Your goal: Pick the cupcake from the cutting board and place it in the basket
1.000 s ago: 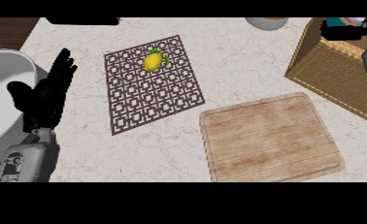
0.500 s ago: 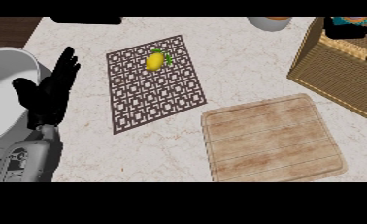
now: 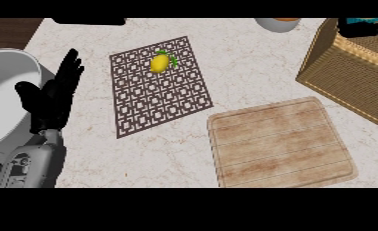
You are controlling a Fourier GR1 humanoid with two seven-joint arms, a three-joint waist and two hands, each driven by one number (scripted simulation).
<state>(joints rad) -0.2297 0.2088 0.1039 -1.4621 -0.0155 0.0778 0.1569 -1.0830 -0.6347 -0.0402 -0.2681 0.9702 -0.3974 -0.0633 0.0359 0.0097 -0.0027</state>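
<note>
Left hand: open, fingers straight, near left; right hand unseen. Cutting board, near right: I find no cupcake on it. Wicker basket: far right, well apart from the hand.

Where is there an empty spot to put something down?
The cutting board is bare, and so is the counter between the mat and basket. It is crowded near the left hand and around the lemon.
</note>
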